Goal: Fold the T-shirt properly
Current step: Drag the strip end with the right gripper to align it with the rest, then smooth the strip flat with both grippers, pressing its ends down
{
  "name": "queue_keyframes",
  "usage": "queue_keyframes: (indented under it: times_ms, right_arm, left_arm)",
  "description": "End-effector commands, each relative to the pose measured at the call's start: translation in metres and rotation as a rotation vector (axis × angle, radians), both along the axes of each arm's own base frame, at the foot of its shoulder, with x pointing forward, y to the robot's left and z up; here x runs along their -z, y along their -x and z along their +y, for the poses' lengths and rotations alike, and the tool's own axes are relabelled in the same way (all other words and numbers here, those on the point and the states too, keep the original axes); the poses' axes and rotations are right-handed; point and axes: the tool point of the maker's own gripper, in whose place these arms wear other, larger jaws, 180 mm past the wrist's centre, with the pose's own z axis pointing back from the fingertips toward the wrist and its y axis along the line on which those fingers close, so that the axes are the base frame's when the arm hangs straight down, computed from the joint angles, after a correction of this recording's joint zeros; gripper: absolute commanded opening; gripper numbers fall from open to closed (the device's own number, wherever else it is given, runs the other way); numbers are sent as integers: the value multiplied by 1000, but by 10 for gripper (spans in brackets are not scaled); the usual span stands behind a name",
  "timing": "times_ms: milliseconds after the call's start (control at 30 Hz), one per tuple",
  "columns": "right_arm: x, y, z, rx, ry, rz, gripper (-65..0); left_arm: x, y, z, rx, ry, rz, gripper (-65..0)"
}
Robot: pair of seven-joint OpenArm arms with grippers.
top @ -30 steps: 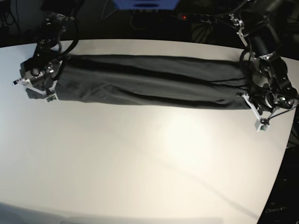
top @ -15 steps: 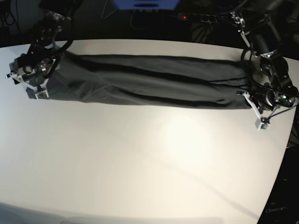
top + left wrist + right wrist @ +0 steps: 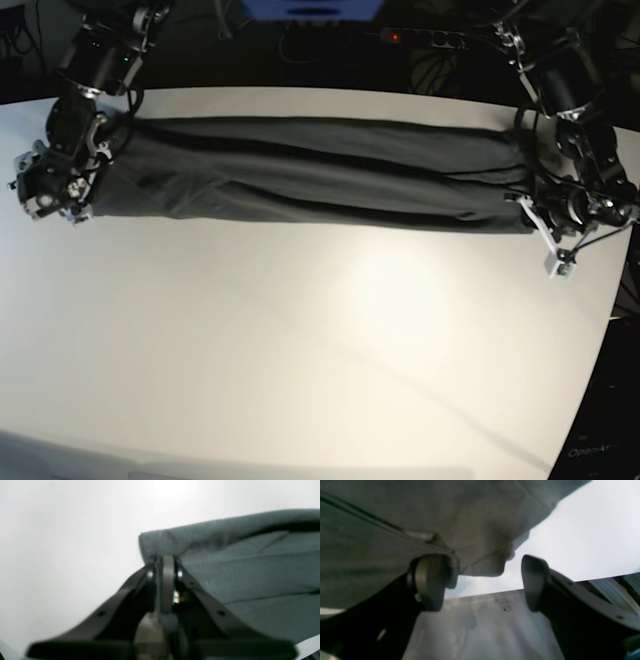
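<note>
The T-shirt (image 3: pixel 310 175) is laid on the table (image 3: pixel 300 350) as a long narrow band between both jaws; crosswise folding is judged outstanding. Its end is pinched by the left jaws (image 3: pixel 166 562); the right jaws (image 3: pixel 482 582) are spread wide, holding nothing.

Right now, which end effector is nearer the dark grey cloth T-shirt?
Left. The left end effector sits closed against the dark grey cloth T-shirt's edge; the right end effector stands open, cloth edge between its tips but apart from them.

Base overhead, wrist views close, all sharing T-shirt (image 3: pixel 310 175)
</note>
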Motion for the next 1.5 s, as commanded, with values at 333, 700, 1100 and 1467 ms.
queue_keyframes:
  times_ms: [333,700,1100,1467]
  right_arm:
    - [11,22,-1,5,-13,23,-181]
    - [-49,-18,-9,-81,172,-126,-184]
    - [-115,-58,1,-176,424,-213,-236]
    - [-105,-57,17,-171,376,-212,-644]
  left_arm:
    - [-4,21,16,1,-106,70,-267]
    - [-4,20,15,2,-105,63,-267]
    - [-6,19,19,-1,-112,61,-268]
    - [-36,15,29,3,-194,36,-621]
